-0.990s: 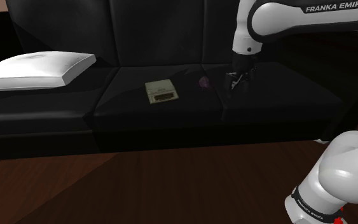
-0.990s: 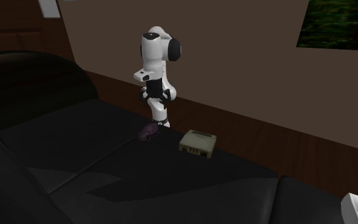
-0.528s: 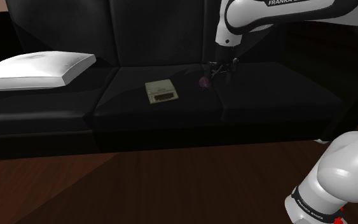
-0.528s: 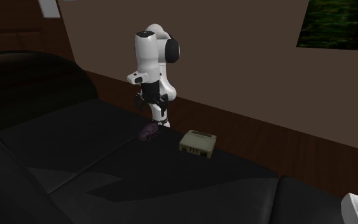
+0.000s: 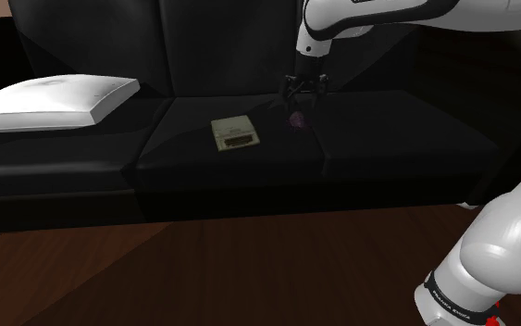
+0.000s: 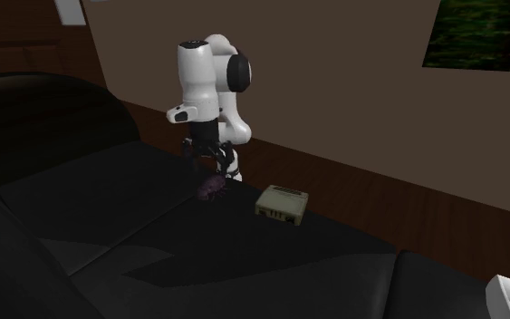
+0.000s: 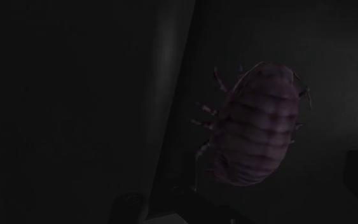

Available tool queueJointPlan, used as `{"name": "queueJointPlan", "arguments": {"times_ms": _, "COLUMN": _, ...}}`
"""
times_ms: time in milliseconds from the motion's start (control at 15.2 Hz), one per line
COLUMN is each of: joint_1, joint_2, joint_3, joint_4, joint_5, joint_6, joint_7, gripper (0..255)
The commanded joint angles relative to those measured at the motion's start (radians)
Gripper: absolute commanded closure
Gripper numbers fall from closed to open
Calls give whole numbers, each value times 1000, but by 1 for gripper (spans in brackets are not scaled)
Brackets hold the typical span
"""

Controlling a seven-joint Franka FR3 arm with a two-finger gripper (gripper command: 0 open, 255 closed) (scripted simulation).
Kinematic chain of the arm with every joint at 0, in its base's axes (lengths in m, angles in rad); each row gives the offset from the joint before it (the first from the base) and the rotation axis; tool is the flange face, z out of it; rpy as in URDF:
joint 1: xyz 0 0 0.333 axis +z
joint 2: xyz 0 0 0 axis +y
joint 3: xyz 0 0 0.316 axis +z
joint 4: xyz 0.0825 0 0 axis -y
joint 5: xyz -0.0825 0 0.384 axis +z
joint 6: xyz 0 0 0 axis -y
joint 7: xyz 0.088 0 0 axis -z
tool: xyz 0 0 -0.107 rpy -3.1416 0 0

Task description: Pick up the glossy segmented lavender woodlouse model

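The lavender woodlouse model (image 5: 297, 119) lies on a black sofa seat, close to the seam between two cushions. In the wrist view its glossy segmented back (image 7: 257, 124) and small legs show, with the seam running beside it. My black gripper (image 5: 301, 91) hangs just above the model, open, its fingers apart and not touching it. In the second exterior view the gripper (image 6: 209, 161) is a little above the woodlouse (image 6: 211, 187). In the wrist view the gripper (image 7: 244, 188) has one finger on either side of the model's near end, neither touching it.
A beige flat box (image 5: 235, 132) lies on the middle cushion, a short way to the shoulder view's left of the woodlouse; it also shows as the box (image 6: 282, 202). A white pillow (image 5: 53, 100) rests on the sofa's left seat cushion. The sofa backrest (image 5: 221, 46) rises behind.
The arm has swung toward the shoulder view's left, carrying the gripper from the right of the woodlouse to directly above it. The woodlouse and box have not moved.
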Motion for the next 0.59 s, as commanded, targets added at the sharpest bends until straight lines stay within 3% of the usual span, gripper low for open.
{"name": "queueJointPlan", "arguments": {"times_ms": 0, "joint_1": -1, "joint_2": 2, "joint_3": -1, "joint_4": -17, "joint_5": 1, "joint_6": 22, "joint_7": 2, "gripper": 0}}
{"name": "queueJointPlan", "arguments": {"times_ms": 396, "joint_1": -1, "joint_2": 0, "joint_3": 0, "joint_4": -80, "joint_5": 2, "joint_6": 84, "joint_7": 0, "gripper": 0}}
{"name": "queueJointPlan", "arguments": {"times_ms": 462, "joint_1": -1, "joint_2": 3, "joint_3": 0, "joint_4": -77, "joint_5": 2, "joint_6": 83, "joint_7": 0, "gripper": 255}}
{"name": "queueJointPlan", "arguments": {"times_ms": 528, "joint_1": 0, "joint_2": 2, "joint_3": 0, "joint_4": -78, "joint_5": 2, "joint_6": 83, "joint_7": 1, "gripper": 255}}
